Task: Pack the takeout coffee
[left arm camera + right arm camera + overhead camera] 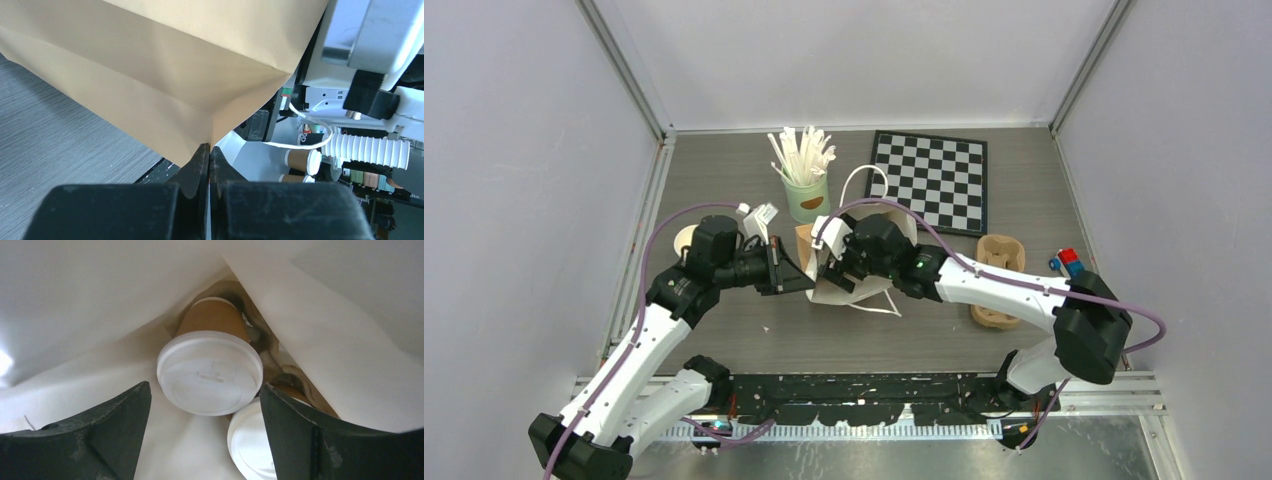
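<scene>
Two tan takeout coffee cups stand upright in a cup tray deep inside a paper bag (894,232) that is white inside and tan outside. The upper cup (210,365) turns its white lid toward my right wrist camera. The second cup's lid (247,442) sits lower right, partly hidden behind my right finger (320,435). My right gripper (205,387) is open inside the bag, just short of the upper lid and touching neither cup; the top view shows the right gripper (836,262) at the bag's mouth. My left gripper (209,147) is shut on the bag's tan edge (165,85) and holds it up.
A mint-green can of white sticks (807,195) stands just behind the bag. A checkerboard (929,180) lies at the back right. A brown pulp cup tray (999,280) and a small red-and-blue object (1067,262) sit on the right.
</scene>
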Available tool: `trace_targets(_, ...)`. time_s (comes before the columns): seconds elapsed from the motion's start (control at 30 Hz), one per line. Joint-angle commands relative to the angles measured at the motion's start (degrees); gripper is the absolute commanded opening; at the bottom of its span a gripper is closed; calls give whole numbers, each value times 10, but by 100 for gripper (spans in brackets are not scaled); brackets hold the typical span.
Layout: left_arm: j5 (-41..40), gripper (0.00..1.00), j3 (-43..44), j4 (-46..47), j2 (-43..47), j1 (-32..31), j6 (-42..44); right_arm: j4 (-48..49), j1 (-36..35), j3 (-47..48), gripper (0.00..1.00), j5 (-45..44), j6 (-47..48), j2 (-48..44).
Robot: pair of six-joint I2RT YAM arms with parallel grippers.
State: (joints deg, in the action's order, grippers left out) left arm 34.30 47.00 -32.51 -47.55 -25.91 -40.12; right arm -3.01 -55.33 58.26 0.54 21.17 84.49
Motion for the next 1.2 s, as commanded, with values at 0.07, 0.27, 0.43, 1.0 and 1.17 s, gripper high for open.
trace_targets(0.07, -8, 0, 7, -3, 0, -3, 1, 19, 4, -29, 90, 16, 33, -39)
trace_targets(0.27, -4, 0, 15, -7, -4, -3, 0, 5, 19, -17, 93, 96, 60, -20)
trace_targets(0.43, -1, 0, 18, -4, -9, -3, -3, 13, 19, -15, 94, 108, 72, 0)
trace_targets(1.0, -4, 0, 22, -9, -4, -3, -15, 120, 18, -31, 78, 35, 82, 30)
trace_targets(1.17, -9, 0, 24, -14, 0, -3, -16, 117, 18, -41, 73, 55, 85, 8)
